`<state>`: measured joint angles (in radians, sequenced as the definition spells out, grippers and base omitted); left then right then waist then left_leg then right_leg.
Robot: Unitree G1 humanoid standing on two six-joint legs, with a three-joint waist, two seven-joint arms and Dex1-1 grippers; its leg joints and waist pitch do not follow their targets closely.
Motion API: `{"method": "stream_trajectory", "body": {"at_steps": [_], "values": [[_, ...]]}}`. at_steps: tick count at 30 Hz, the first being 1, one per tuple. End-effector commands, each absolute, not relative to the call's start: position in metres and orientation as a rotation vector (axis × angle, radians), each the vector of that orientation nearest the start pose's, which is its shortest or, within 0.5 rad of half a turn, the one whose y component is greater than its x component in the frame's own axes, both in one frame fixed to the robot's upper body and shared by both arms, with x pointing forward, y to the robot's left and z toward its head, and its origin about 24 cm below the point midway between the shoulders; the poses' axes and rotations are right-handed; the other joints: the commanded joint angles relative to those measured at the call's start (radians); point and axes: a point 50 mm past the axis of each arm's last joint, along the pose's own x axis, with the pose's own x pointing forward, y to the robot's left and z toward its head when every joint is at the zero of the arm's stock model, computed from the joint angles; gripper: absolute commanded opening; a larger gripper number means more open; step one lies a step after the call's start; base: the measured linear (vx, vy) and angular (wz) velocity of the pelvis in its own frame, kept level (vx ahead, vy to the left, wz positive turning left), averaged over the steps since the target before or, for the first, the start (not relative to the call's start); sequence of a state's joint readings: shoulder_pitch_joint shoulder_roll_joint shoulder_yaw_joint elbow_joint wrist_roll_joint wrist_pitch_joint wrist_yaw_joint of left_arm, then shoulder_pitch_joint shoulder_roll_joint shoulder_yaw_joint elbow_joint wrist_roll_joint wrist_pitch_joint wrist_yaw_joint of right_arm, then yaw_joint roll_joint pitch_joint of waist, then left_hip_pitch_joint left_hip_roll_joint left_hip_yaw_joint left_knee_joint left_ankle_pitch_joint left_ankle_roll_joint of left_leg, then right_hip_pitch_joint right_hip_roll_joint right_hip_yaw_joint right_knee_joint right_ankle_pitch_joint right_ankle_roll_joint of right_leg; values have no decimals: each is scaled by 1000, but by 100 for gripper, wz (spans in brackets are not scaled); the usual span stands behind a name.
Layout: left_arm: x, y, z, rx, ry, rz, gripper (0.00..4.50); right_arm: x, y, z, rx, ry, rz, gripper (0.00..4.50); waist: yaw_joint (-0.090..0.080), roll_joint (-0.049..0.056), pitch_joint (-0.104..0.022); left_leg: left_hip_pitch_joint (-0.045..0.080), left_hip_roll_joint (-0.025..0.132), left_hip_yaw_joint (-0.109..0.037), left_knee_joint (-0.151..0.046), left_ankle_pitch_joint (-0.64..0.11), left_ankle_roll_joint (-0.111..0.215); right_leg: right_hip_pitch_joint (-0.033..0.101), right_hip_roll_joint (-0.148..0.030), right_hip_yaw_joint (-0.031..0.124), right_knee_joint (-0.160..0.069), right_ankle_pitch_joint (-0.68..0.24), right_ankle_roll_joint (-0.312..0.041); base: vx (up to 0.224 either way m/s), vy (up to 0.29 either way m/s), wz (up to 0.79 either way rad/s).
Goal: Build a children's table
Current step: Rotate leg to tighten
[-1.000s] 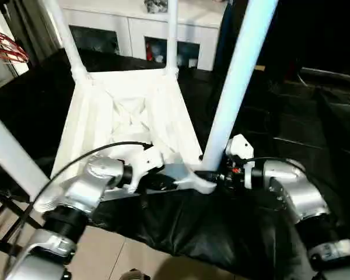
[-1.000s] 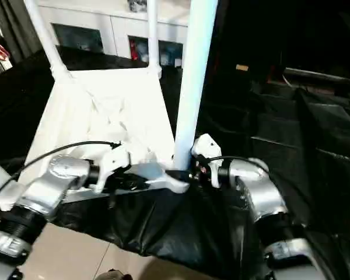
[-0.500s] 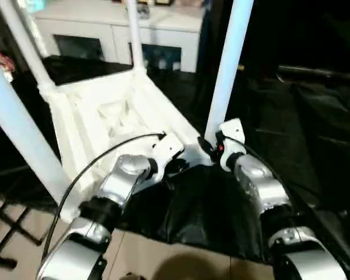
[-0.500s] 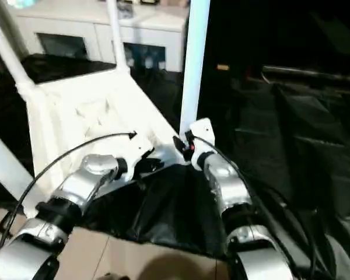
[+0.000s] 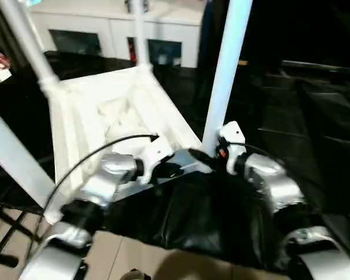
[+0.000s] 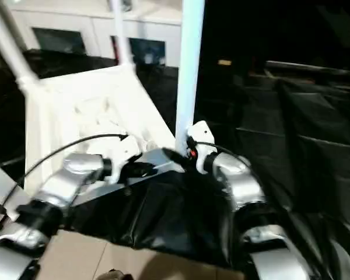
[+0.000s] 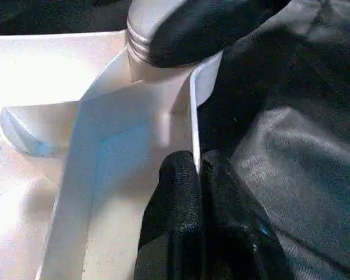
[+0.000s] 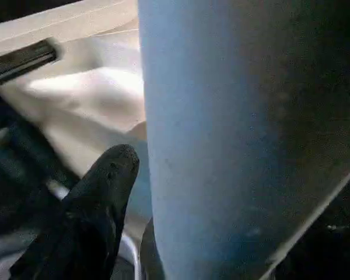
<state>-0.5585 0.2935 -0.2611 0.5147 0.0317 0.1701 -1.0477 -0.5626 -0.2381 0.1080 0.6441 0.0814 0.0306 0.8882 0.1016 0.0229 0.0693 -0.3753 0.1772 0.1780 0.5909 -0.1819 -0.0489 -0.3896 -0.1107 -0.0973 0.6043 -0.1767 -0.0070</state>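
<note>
Seemingly the children's table (image 5: pixel 105 116) and its leg (image 5: pixel 224 76) bear no legible writing.

Head stereo pair looks down over both forearms; both wrist cameras sit close at the table corner (image 7: pixel 163 99).

Legible text: none | labels, brands, numbers, signs: none can be read on any surface in these views

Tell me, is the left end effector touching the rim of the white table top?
Touching. In the left wrist view, the left end effector has its two black fingers pinched shut on the thin rim of the table top.
</note>
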Motion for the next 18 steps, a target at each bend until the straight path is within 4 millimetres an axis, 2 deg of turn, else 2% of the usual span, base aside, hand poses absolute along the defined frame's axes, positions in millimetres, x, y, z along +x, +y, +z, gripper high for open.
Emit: {"method": "stream_trajectory", "body": {"at_steps": [1, 2, 3, 5, 6, 10, 13, 14, 15, 18], "values": [[315, 105, 65, 376, 310, -1294, 0, 323, -121, 51, -171, 232, 1095, 323, 3, -14, -83, 11, 59, -13, -69, -140, 73, 39, -57, 56, -55, -138, -247, 63, -7, 1], [314, 110, 64, 383, 317, -1313, 0, 321, -124, 52, -181, 241, 1136, 323, 3, -17, -85, 9, 57, -12, -65, -115, 83, 39, -55, 56, -49, -98, -256, 63, -7, 1], [313, 111, 64, 384, 319, -1320, 0, 320, -125, 52, -185, 245, 1152, 323, 8, -14, -91, 6, 56, -11, -57, -61, 107, 40, -53, 55, -36, -17, -275, 0, 0, 0], [309, 118, 64, 391, 331, -1348, 0, 317, -129, 53, -194, 260, 1204, 323, 11, -19, -90, 1, 54, -7, -52, -42, 135, 38, -50, 53, -30, 33, -292, 0, 0, 0], [308, 120, 64, 393, 332, -1357, 0, 316, -130, 53, -198, 264, 1221, 290, 13, -17, -89, 3, 55, -7, -52, -59, 141, 37, -52, 53, -32, 18, -295, 0, 0, 0], [305, 127, 65, 388, 344, -1381, 0, 313, -134, 54, -226, 279, 1271, 264, 15, -20, -84, 6, 58, -6, -59, -122, 118, 37, -53, 53, -43, -87, -281, 0, 0, 0], [302, 131, 66, 382, 356, -1410, 0, 312, -137, 55, -230, 288, 1297, 245, 14, -17, -79, 8, 60, -8, -65, -177, 77, 35, -56, 56, -51, -175, -256, 0, 0, 0], [302, 131, 66, 382, 356, -1410, 0, 312, -137, 55, -230, 288, 1297, 241, 13, -18, -78, 7, 60, -8, -67, -184, 71, 36, -55, 56, -52, -185, -251, 0, 0, 0], [302, 132, 66, 384, 358, -1416, 0, 311, -137, 55, -230, 292, 1305, 217, 12, -18, -79, 9, 61, -9, -68, -190, 63, 35, -55, 56, -53, -194, -247, 0, 0, 0], [301, 132, 66, 384, 362, -1420, 0, 311, -138, 55, -231, 296, 1315, 206, 12, -19, -80, 9, 60, -8, -68, -186, 58, 35, -55, 57, -51, -177, -249, 0, 0, 0]]}}
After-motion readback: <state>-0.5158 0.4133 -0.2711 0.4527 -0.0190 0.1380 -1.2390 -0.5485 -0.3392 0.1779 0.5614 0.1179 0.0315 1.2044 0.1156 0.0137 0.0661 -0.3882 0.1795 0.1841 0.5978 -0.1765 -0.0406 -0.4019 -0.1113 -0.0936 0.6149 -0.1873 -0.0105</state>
